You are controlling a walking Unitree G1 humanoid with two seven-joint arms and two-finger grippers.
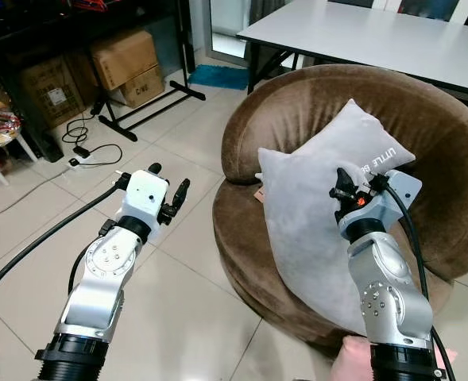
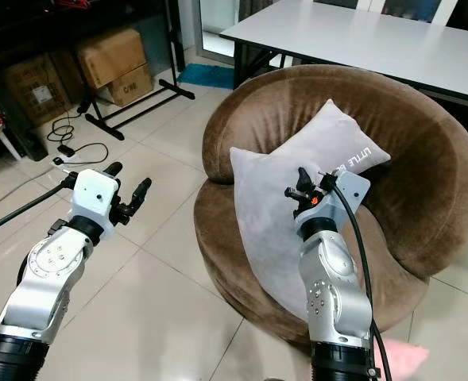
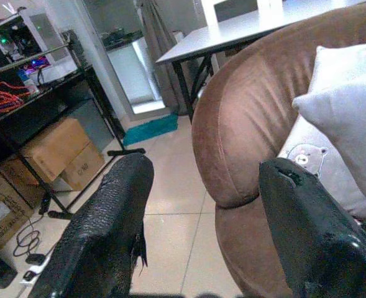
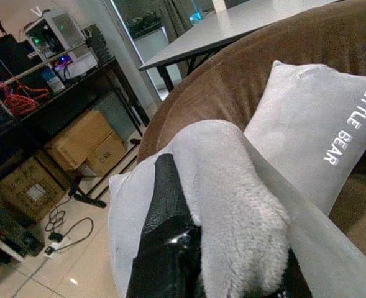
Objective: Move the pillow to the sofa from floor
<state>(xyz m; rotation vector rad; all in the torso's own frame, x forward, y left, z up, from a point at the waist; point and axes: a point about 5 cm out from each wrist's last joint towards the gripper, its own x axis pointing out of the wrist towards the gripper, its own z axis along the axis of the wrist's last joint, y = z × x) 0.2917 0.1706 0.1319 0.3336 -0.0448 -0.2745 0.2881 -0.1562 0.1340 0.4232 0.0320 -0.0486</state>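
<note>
Right tool (image 1: 346, 193), low and right of centre, is clenching a fold of the pillow (image 1: 313, 214), which is hanging over the sofa (image 1: 424, 135); releasing now risks it sliding floorward. Left tool (image 1: 168, 190) is hanging released.

open tiled floor (image 1: 178, 270) left, sofa (image 1: 424, 135) wall right

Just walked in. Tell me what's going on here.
The robot is putting a grey pillow on the round brown sofa. The right gripper is shut on a fold of the pillow, which hangs in front of another grey pillow on the sofa, with its lower edge hanging over the front of the seat. The left gripper is open and holds nothing, out over the tiled floor beside the sofa. The pillow is off the floor but not yet released.
</note>
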